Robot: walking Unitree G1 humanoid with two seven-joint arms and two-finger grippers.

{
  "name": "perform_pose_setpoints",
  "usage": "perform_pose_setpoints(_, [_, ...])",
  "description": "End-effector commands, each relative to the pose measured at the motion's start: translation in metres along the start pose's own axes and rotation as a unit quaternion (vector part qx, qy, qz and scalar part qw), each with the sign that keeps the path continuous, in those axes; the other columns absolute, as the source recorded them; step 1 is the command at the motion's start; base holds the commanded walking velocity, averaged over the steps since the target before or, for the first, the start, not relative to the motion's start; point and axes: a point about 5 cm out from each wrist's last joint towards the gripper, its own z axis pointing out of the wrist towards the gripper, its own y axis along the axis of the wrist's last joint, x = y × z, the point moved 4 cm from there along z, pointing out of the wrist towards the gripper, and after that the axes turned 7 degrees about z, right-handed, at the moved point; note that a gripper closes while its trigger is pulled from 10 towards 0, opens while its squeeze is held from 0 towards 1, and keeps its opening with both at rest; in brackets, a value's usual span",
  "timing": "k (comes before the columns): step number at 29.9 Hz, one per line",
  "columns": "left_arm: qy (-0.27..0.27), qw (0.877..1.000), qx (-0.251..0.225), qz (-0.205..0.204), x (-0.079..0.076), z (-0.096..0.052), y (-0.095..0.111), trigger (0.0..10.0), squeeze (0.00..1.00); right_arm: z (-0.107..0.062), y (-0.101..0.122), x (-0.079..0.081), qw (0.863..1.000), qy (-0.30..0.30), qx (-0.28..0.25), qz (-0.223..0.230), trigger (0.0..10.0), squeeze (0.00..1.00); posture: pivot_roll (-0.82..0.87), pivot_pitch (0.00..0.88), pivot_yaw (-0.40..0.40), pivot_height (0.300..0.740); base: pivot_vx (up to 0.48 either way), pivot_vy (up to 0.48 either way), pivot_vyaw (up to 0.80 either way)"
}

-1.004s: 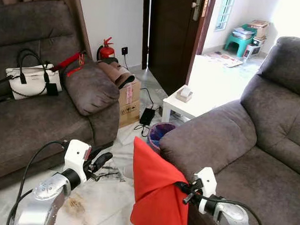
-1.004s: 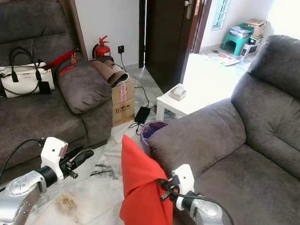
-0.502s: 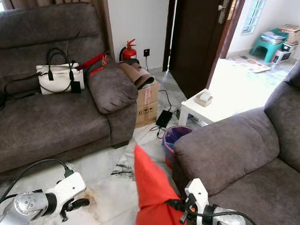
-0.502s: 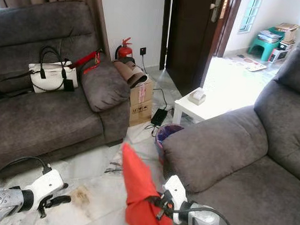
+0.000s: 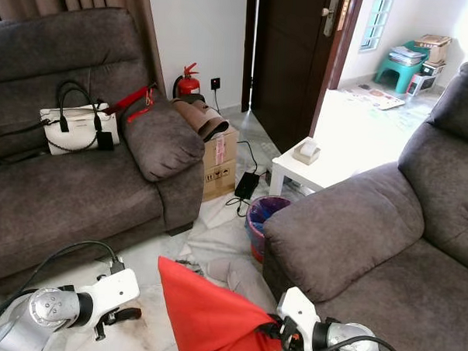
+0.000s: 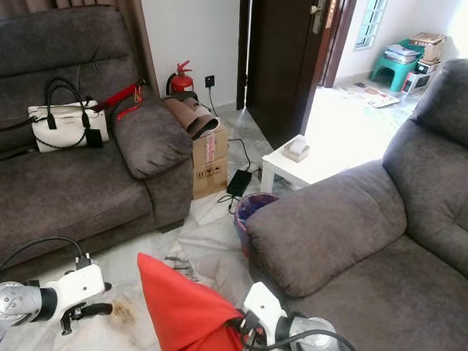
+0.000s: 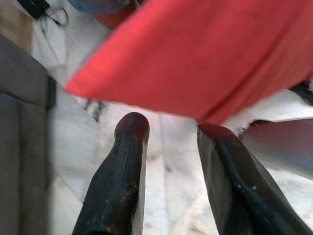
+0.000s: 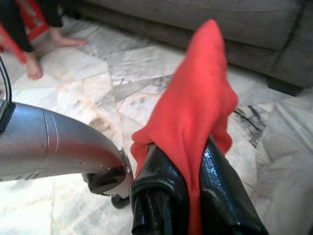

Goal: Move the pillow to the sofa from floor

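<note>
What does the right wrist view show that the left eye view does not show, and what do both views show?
Right wrist view: the gripper's fingers clamped on the cloth, and a person's bare feet on the marble floor. Left eye view: the white handbag, fire extinguisher, white side table and right-hand sofa. Both: the red pillow, held by the right gripper.

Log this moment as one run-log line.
right end effector: shut on red pillow | left end effector: open, well above floor | sofa: pillow not yet on it

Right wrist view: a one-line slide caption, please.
Right end effector shut on the red pillow above the marble floor, grey sofa behind.
</note>
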Motion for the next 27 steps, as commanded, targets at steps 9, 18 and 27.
perform_pose_setpoints(9, [-0.014,1.000,0.007,-0.002,-0.007,0.001,-0.006,10.0,0.00,0.003,0.033,-0.018,0.998,-0.043,-0.051,-0.014,10.0,0.00,0.08,0.000,0.039,0.740,0.000,0.000,0.44])
perform_pose_setpoints(18, [-0.005,1.000,-0.016,-0.014,-0.010,0.007,0.004,10.0,0.00,-0.008,0.028,-0.043,0.987,-0.150,-0.053,0.023,10.0,0.00,0.08,0.000,0.037,0.740,0.000,0.000,-0.26])
perform_pose_setpoints(27, [-0.001,1.000,-0.030,-0.001,-0.012,0.010,0.010,10.0,0.00,-0.007,0.023,-0.041,0.986,-0.155,-0.049,0.027,10.0,0.00,0.08,0.000,0.039,0.740,0.000,0.000,-0.79])
